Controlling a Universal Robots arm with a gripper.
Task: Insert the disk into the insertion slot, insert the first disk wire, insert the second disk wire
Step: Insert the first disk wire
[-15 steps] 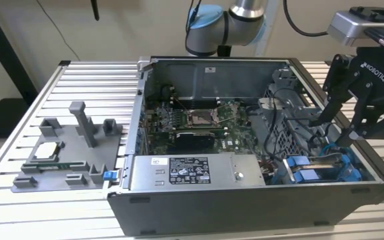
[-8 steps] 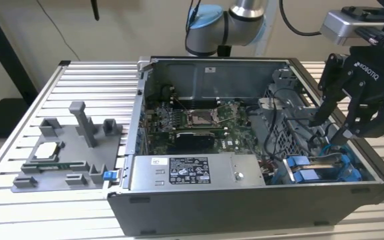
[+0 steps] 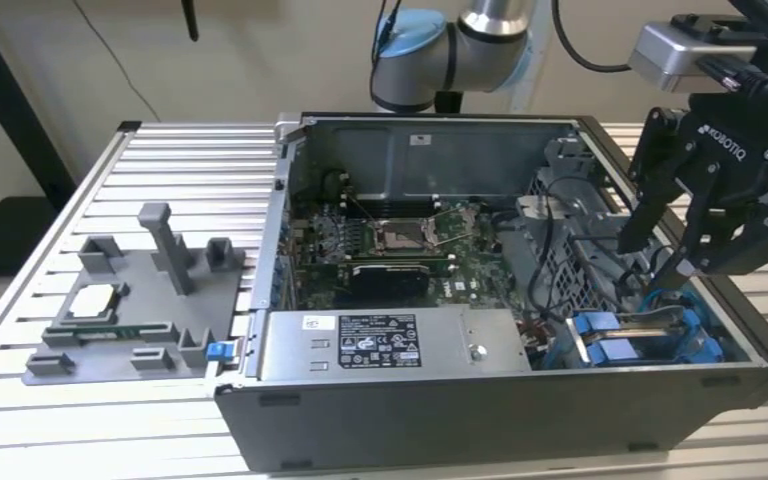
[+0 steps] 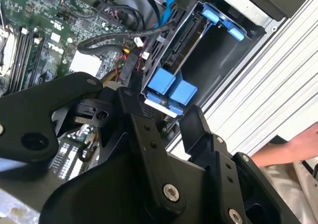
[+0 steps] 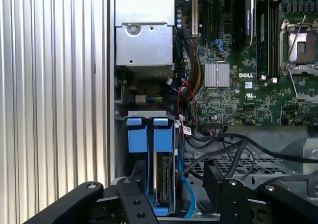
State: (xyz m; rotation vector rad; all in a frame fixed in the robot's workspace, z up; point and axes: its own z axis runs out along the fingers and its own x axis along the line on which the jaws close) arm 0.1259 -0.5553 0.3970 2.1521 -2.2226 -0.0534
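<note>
Black fingers of the hand (image 3: pixel 654 262) stand apart — one either side of the disk (image 5: pixel 161 184), not clamped on it. That disk, in its blue carrier, sits down in the insertion slot (image 5: pixel 149 115), just beside the grey power-supply box (image 3: pixel 384 345). Black cables (image 5: pixel 226 145) lie loose alongside the slot, to its right in the first wrist view.

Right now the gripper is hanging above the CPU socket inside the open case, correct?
No. The exterior view shows the gripper hanging above the drive cage inside the open case; the CPU socket lies off to that view's left.
</note>
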